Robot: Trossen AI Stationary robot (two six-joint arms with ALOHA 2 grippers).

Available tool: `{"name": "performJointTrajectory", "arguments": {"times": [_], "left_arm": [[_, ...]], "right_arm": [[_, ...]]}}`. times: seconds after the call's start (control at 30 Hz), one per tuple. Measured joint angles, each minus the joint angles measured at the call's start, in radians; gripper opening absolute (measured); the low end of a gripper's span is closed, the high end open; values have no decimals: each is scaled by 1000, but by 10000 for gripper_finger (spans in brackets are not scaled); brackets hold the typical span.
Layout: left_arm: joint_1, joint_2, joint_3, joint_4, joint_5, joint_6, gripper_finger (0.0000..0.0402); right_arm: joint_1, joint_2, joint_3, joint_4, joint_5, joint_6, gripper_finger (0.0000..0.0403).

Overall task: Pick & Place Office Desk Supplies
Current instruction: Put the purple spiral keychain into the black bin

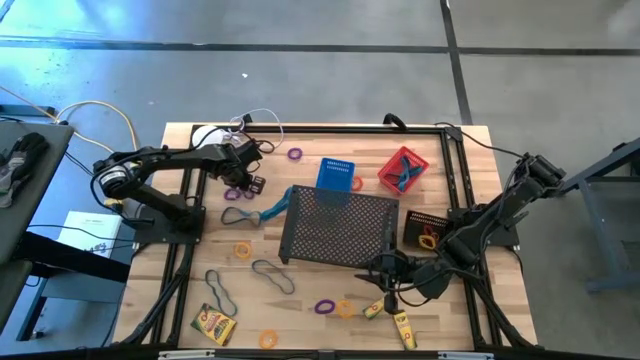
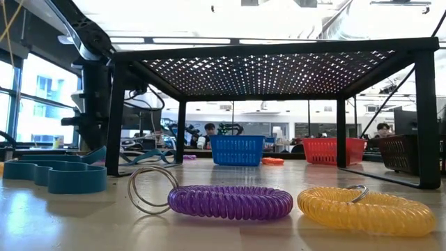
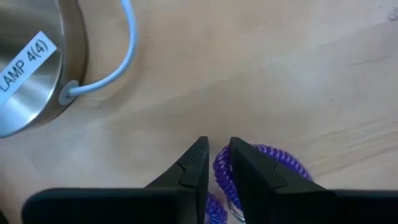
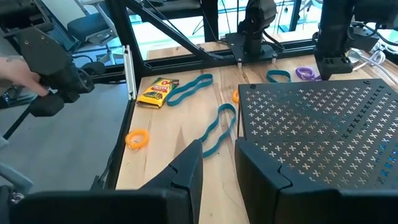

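Left gripper [image 3: 216, 163]: down at the desk surface near the far left corner, fingers drawn to a narrow gap with a strand of a purple coil ring [image 3: 273, 163] between the tips; firm hold on it cannot be confirmed. A steel lamp base [image 3: 28, 62] with a white cable [image 3: 118, 56] stands close beside it on the wooden desk [image 1: 300, 290]. Right gripper [image 4: 217, 155]: raised at the near right side of the desk, beside the black mesh tray [image 1: 338, 226], fingers slightly apart and holding nothing. Supplies lie scattered over the desk: a blue band loop [image 1: 262, 211] just left of the tray, dark band loops [image 1: 272, 274] toward the near left, a yellow packet [image 1: 214, 323] at the near left corner, a purple ring [image 1: 323, 307] and an orange ring [image 1: 345, 309] side by side at the near edge, small yellow boxes [image 1: 403, 327] near the right gripper. A blue basket [image 1: 337, 174] and a red basket [image 1: 403, 168] sit at the far edge behind the tray.
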State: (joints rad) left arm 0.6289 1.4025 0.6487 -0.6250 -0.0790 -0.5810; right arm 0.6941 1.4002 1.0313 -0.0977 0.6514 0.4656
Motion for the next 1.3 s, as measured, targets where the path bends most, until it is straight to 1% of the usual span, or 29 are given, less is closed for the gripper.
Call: {"name": "performJointTrajectory", "arguments": {"times": [0.13, 0.17, 0.33, 0.43, 0.63, 0.73, 0.87, 0.97, 1.03, 1.1, 1.2, 1.3], "left_arm": [[-1, 1, 0, -8, 1, 14, 14], [-1, 1, 0, -9, 1, 26, 9], [-17, -7, 8, -22, -6, 55, 3], [-50, -39, 33, -97, -44, 54, 2], [-172, -163, 149, -200, -145, 39, 1], [-264, -232, 220, -222, -214, 39, 1], [-405, -311, 298, -223, -301, 104, 0], [-519, -366, 345, -156, -313, 135, 0], [-603, -390, 352, -65, -313, 185, 0], [-690, -405, 352, 47, -291, 229, 0], [-805, -395, 353, 196, -236, 285, 0], [-905, -357, 354, 297, -223, 323, 0]], "right_arm": [[0, 0, 0, -6, 1, 0, 81], [0, 0, 0, -6, 1, 0, 81], [0, 0, 0, -6, 1, 0, 81], [0, 0, 0, -5, 1, 6, 81], [0, 0, 0, -4, 2, 8, 81], [0, 0, 0, -3, 6, 8, 81], [-7, -1, 0, -3, 31, 8, 81], [-16, -1, 0, -2, 24, 8, 81], [-30, 7, 0, 16, 28, 8, 81], [-50, 23, 0, 53, 53, -6, 81], [-81, 47, 0, 125, 77, -73, 81], [-125, 81, 0, 208, 70, -141, 92]]}}
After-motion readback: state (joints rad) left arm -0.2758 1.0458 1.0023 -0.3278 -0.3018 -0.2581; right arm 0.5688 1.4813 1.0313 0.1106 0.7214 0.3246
